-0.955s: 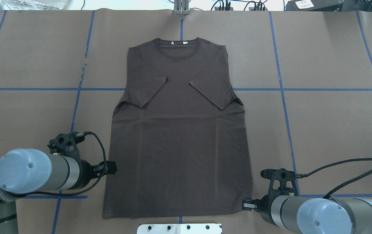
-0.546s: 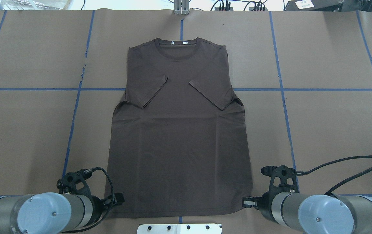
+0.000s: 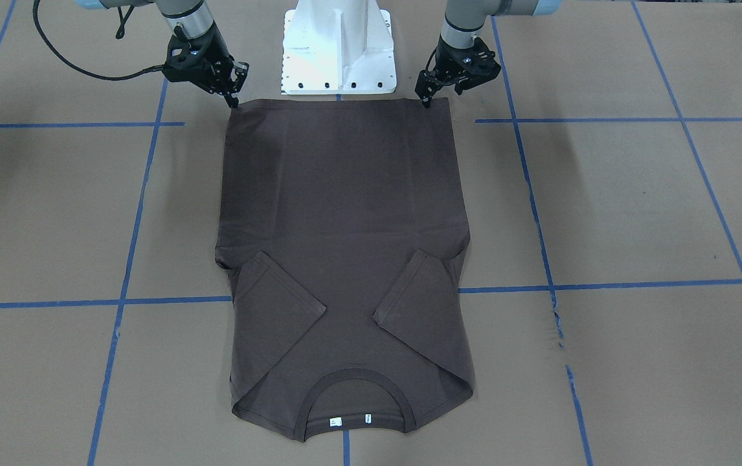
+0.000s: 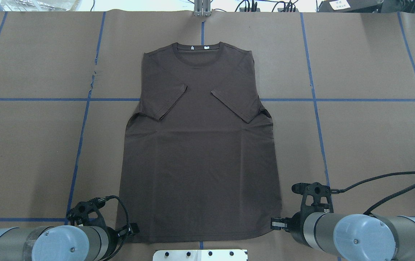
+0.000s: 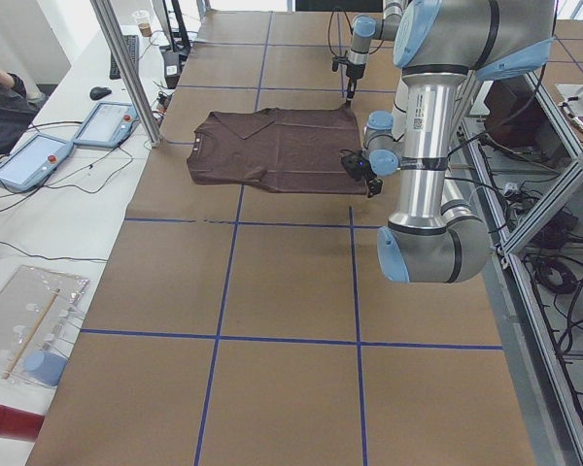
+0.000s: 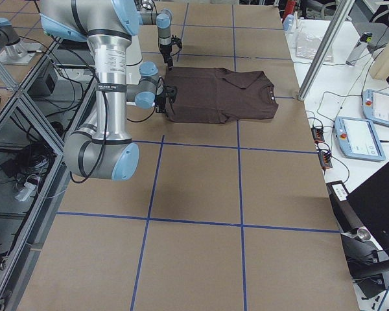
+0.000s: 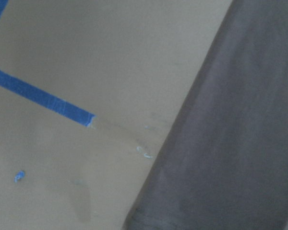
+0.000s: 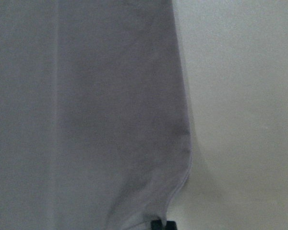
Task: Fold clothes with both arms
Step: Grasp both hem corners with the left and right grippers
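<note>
Brown paper-covered table [image 4: 30,145] gridded with blue tape lines [image 4: 48,99]. Pale-grey touchscreen pendant [image 5: 27,162] on white side bench [image 5: 39,228]; red cylinder [image 5: 8,420] at near end.

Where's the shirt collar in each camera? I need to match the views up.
Exterior front-facing: collar at bottom centre.
Overhead exterior: top centre.
Exterior left: left end of the T-shirt, at.
Exterior right: the T-shirt's right end.
Both wrist views: not in view.
Shared landmark: blue tape line crossing under the T-shirt in all four exterior views.
</note>
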### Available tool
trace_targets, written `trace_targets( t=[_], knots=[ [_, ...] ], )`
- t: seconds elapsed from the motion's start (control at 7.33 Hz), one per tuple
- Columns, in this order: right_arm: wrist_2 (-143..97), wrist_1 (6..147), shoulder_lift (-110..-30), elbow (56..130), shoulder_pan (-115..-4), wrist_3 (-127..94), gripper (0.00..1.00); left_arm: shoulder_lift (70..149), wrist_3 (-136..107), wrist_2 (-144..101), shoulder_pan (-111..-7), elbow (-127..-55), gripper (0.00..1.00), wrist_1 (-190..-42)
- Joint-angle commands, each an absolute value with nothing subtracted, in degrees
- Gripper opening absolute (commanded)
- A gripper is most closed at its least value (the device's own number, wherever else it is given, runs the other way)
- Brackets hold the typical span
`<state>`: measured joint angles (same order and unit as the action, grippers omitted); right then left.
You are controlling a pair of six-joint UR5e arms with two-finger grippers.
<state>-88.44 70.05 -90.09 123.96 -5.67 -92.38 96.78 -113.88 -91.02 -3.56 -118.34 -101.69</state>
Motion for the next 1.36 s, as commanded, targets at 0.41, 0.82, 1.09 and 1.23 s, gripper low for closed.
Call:
trace_targets(
  t=[0.41,0.82,1.09,1.23],
  knots=[
    [-89.38,70.05,-90.09,124.01,-6.59,-92.29,0.0,96.86,-113.91,-91.05,-3.78,-118.3,0.3,-101.34],
    [-90.79,70.05,-90.26,124.01,-7.64,-92.2,0.0,96.94,-113.91,-91.05,-3.78,-119.18,0.0,-99.68],
    [-94.81,70.05,-90.61,125.23,-10.01,-91.41,0.0,96.86,-113.56,-91.23,-3.87,-122.06,0.0,-97.75],
    [-95.36,70.05,-91.75,126.9,-10.19,-90.97,0.0,97.29,-113.21,-91.23,-3.87,-125.73,0.0,-94.86]
  ],
)
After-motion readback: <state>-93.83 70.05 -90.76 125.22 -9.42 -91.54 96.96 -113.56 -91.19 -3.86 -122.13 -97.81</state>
